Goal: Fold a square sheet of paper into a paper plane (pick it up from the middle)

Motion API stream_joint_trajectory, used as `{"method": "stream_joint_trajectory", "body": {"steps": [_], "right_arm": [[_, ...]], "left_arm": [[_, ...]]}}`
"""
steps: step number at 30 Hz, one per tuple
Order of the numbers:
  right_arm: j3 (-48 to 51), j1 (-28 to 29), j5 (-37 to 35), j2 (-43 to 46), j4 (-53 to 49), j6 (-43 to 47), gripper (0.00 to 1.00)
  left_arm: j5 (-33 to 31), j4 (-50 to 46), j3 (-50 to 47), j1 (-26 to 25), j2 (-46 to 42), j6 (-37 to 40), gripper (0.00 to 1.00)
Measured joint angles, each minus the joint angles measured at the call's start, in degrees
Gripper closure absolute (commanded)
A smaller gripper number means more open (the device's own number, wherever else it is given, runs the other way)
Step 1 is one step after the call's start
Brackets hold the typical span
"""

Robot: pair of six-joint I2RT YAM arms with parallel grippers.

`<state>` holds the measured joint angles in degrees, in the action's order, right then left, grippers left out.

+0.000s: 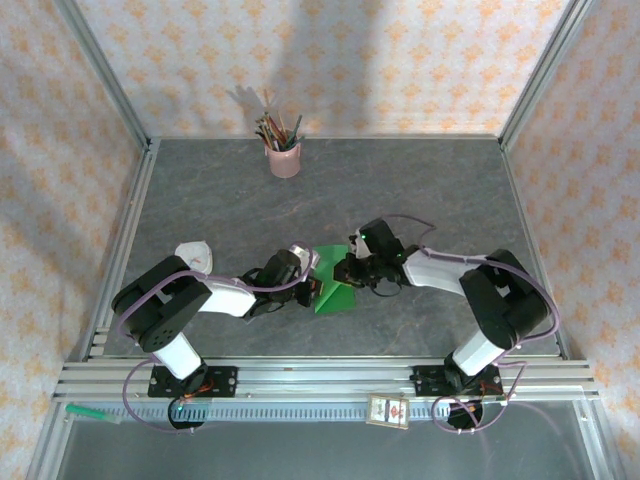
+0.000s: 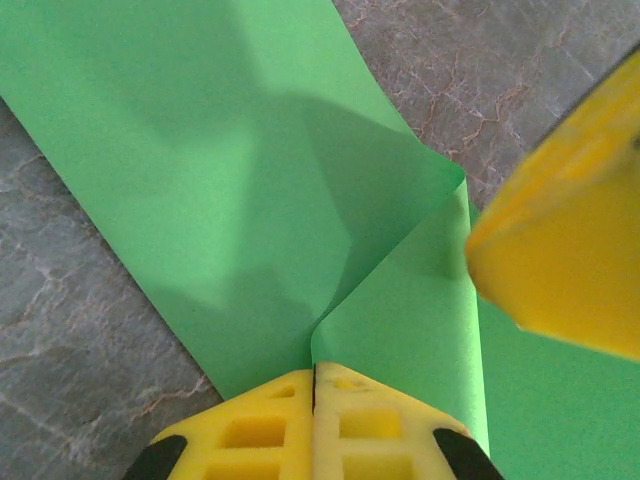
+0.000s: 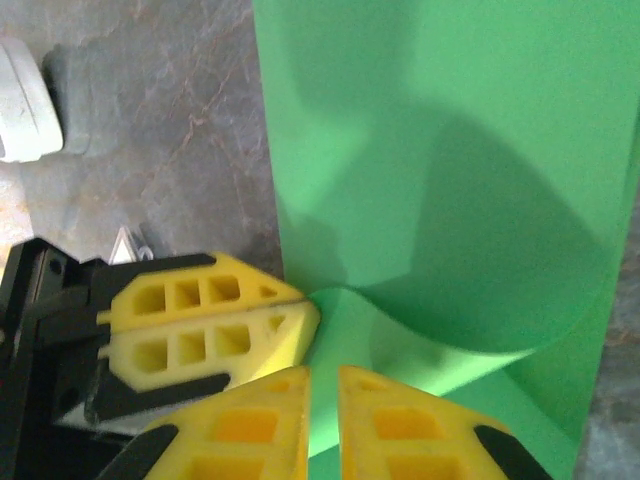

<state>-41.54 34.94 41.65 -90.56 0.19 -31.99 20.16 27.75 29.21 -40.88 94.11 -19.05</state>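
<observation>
Left wrist, green paper [image 2: 250, 180] pinched between jaws

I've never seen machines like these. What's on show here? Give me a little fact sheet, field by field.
Surface: grey stone-patterned table
Being worked on: green paper, partly folded, between the two grippers
Left gripper: shut, pinching a fold of the paper
Right gripper: fingers a sliver apart, nothing in the gap
Back of table: pink cup holding pencils
Left of the arms: small white object
Front rail: small white card
</observation>
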Motion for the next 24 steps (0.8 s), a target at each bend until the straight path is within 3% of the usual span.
{"method": "stream_joint_trajectory", "body": {"steps": [7, 24], "right_arm": [[6.88, 3.34, 2.49, 4.94, 7.17, -4.63, 0.89], [12.04, 9.99, 3.37, 3.74, 22.4, -16.31, 0.93]], "left_arm": [[-0.02, -0.02, 0.0, 0.0, 0.0, 0.0, 1.0], [-0.02, -0.04, 0.0, 0.0, 0.0, 0.0, 1.0]]}}
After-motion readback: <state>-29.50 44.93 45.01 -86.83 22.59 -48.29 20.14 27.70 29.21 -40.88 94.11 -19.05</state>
